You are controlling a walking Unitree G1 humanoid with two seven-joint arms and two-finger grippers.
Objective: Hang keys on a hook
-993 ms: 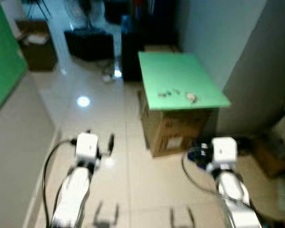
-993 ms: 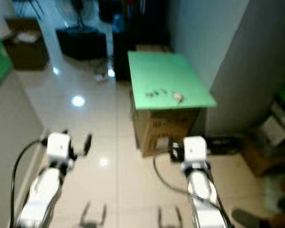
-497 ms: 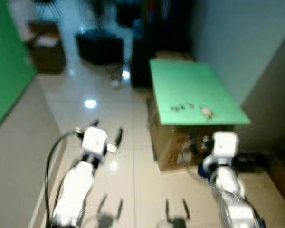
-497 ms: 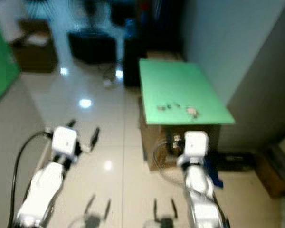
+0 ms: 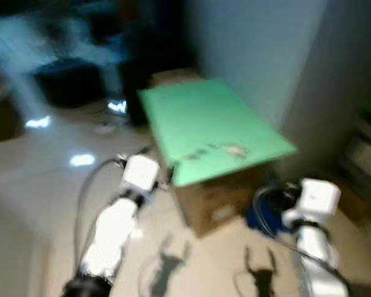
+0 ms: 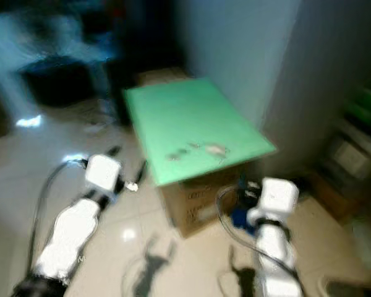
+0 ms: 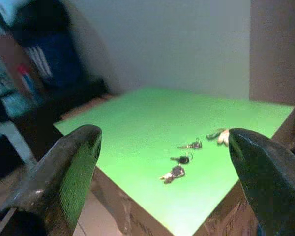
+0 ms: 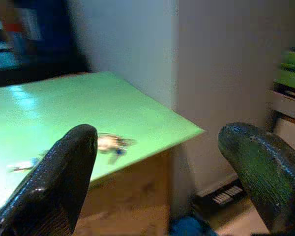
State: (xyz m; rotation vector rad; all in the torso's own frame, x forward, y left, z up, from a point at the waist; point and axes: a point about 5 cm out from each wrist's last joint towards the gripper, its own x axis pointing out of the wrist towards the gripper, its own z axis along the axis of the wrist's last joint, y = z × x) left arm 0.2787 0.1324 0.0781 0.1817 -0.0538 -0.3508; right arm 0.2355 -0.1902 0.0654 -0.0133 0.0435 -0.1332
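Mid-frame the green board [image 5: 210,120] tops a box [image 5: 219,204], the left gripper [image 7: 162,162] and right gripper [image 8: 157,169] both spread and empty on approach, keys [image 7: 179,160] lying near the board's front edge, next needing a reach and pinch.

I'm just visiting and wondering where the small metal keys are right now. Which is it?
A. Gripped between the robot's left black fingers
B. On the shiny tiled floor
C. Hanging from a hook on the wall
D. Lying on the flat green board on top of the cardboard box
D: the small metal keys lie loose on the flat green board atop the cardboard box, while the left gripper and right gripper are both open.
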